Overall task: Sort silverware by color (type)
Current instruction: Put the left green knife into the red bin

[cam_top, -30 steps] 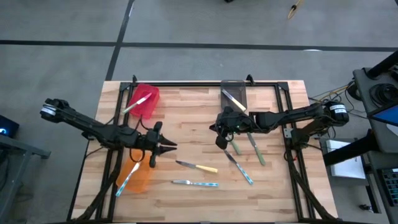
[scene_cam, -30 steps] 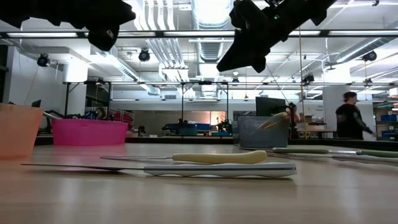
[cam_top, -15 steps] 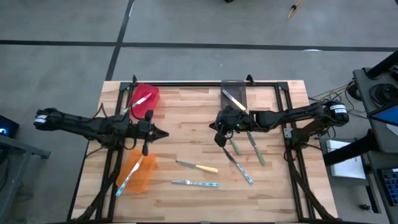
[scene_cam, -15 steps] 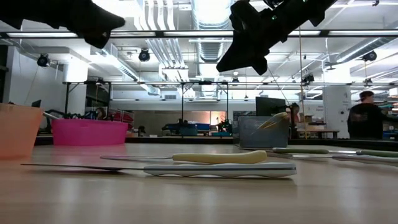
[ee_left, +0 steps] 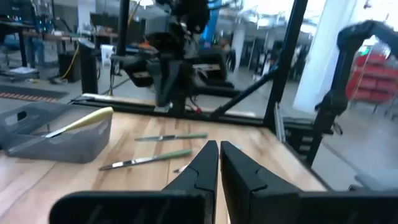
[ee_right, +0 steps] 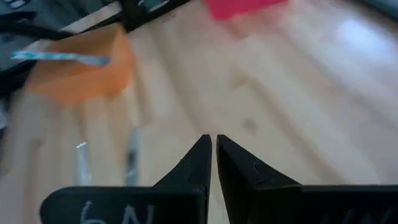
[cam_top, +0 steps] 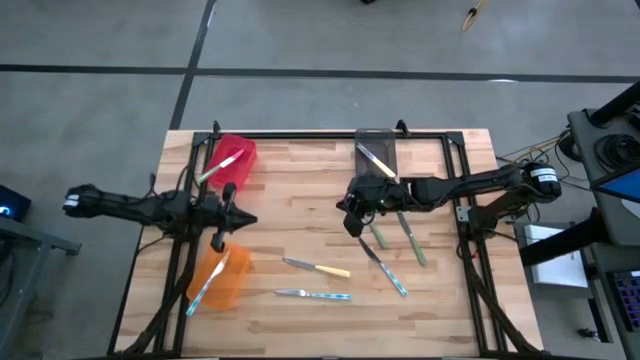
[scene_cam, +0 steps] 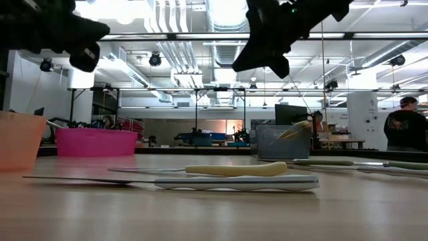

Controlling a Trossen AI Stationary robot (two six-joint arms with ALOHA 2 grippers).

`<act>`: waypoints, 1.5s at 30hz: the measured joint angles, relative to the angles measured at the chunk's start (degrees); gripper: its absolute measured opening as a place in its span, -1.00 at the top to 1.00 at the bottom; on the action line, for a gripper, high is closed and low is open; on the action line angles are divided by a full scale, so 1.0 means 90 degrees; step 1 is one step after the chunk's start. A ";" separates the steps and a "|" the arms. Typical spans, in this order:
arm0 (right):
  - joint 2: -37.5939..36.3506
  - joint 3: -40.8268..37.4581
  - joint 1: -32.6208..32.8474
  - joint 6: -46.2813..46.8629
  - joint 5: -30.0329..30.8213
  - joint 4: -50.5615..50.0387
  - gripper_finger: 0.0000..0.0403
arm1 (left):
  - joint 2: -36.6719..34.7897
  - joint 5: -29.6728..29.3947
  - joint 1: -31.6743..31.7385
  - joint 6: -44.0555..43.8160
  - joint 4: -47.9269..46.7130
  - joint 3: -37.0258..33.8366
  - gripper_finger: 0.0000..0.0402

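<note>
Five knives lie flat on the wooden table: a yellow-handled one, two blue-handled ones and two green-handled ones. A blue-handled knife leans in the orange bin. A yellow-handled one leans in the grey bin, and another knife in the red bin. My left gripper hangs shut and empty between the red and orange bins. My right gripper hovers shut and empty beside the green knives' blades.
Black frame rails run along the table's left, right and far sides. The low view shows both grippers well above the tabletop. A person stands in the room beyond the table.
My left gripper has drawn back from above the orange bin toward the table's left edge and a little toward the far edge. The blue-handled knife stays in the orange bin. The person in the background has moved a little to the right.
</note>
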 joint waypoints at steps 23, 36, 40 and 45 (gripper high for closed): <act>0.0021 0.0006 0.1533 0.4678 -0.0171 -0.4796 0.91 | -0.0452 -0.0040 0.0000 -0.0256 0.0130 -0.0321 1.00; 0.0055 0.0006 0.1487 0.4986 -0.0163 -0.4778 0.69 | -0.0452 -0.0064 0.0002 -0.0433 0.0129 -0.0321 1.00; 0.0086 -0.0002 0.1479 0.5108 0.0295 -0.4761 0.47 | -0.0452 -0.0068 0.0002 -0.0299 0.0130 -0.0321 1.00; 0.0258 -0.0006 0.1328 0.5104 0.0504 -0.4478 0.24 | -0.0453 -0.0070 0.0002 -0.0250 0.0153 -0.0321 1.00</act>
